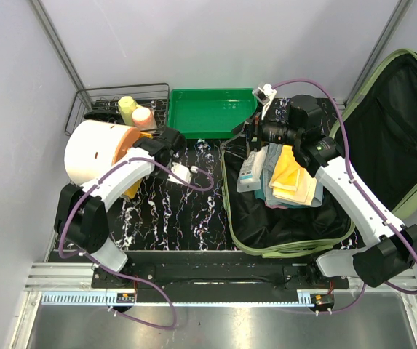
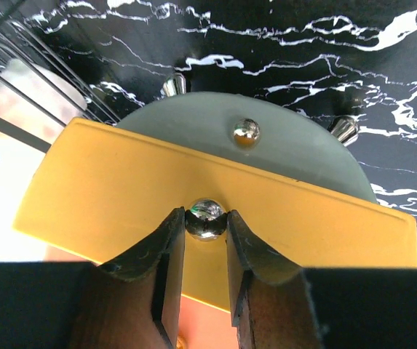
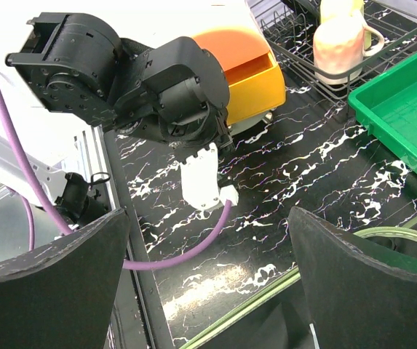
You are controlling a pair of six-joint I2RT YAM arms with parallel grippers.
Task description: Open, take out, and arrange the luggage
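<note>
I see the luggage [image 1: 401,138] lying open at the right of the frame, so I judge opening done. Folded cloths [image 1: 292,178] lie inside, so unpacking is left. My right gripper [image 3: 208,214] hangs spread wide near its upper-left corner. At upper left, on a yellow drawer front [image 2: 121,196], my left gripper [image 2: 204,217] pinches the metal knob [image 2: 206,207].

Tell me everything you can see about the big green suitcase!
The suitcase is pale olive green with rounded corners and looks soft-sided. It lies wide open on the black marbled table. Its lid is swung open to the right, and both halves are lined in black fabric. In the far part of the base lie folded yellow and bluish cloths and a white packet. The right arm reaches over it.
</note>
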